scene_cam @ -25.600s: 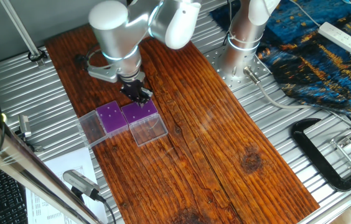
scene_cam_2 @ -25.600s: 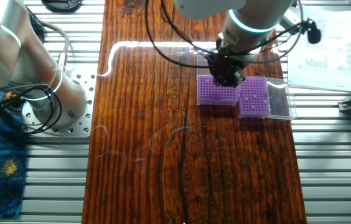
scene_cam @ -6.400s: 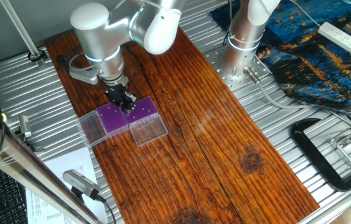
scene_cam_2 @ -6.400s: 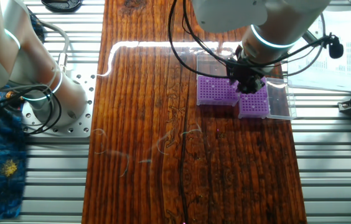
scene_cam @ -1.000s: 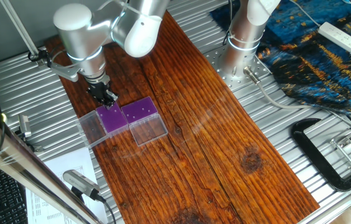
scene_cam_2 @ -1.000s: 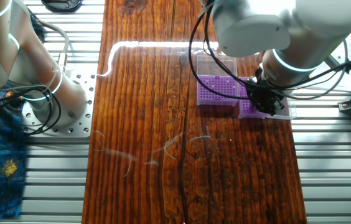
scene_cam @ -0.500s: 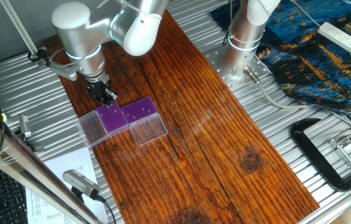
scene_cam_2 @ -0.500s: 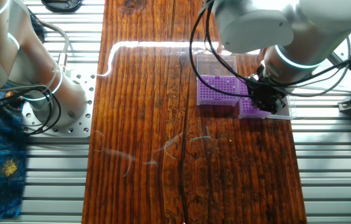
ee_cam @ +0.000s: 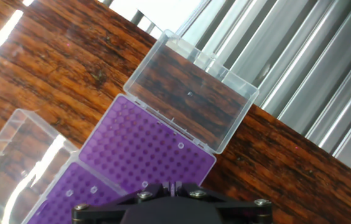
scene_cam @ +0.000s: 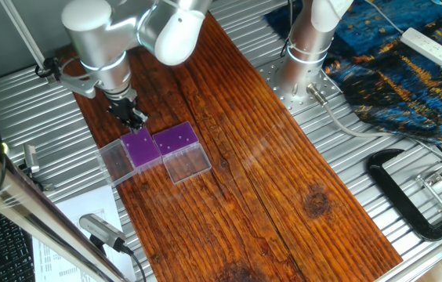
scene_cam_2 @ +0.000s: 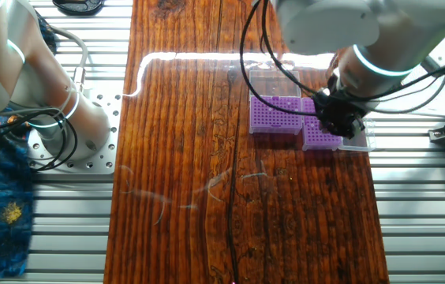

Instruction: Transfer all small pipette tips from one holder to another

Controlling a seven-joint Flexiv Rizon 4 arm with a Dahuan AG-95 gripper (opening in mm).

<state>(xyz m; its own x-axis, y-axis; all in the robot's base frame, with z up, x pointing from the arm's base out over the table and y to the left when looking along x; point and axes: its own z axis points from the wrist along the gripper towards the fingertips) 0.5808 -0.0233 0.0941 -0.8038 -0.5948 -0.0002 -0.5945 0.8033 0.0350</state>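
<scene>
Two small square holders are sitting side by side, edges touching, near one long edge of the dark wooden board (scene_cam: 237, 141). Each is showing a purple top pierced with rows of little holes, and each has its clear hinged lid thrown open and lying flat on the wood beside it.

The holder under the hand (scene_cam: 141, 147) is looking almost bare from the fixed cameras. In the hand view its purple top (ee_cam: 147, 149) is filling the middle of the picture, and one pale ring (ee_cam: 180, 145), which may be a tip, is sitting close to the right-hand edge. Its open lid (ee_cam: 191, 93) is stretching away toward the ribbed metal tabletop (ee_cam: 300, 68).

The neighbouring holder (scene_cam: 175, 139) is carrying the small pipette tips (scene_cam: 172, 141), showing as a few whitish dots scattered over the purple. In the hand view only a corner of it (ee_cam: 82, 190) is peeking in at lower left, with a couple of pale rings on it.

The gripper (scene_cam: 131, 117) is hanging over the far edge of the barer holder. From the other fixed view it (scene_cam_2: 339, 120) is covering part of that holder's top (scene_cam_2: 321, 134). Its black fingers are looking drawn close together, but I cannot tell whether they are fully closed or pinching a tip; the hand view is showing only the dark gripper body at the bottom edge.
</scene>
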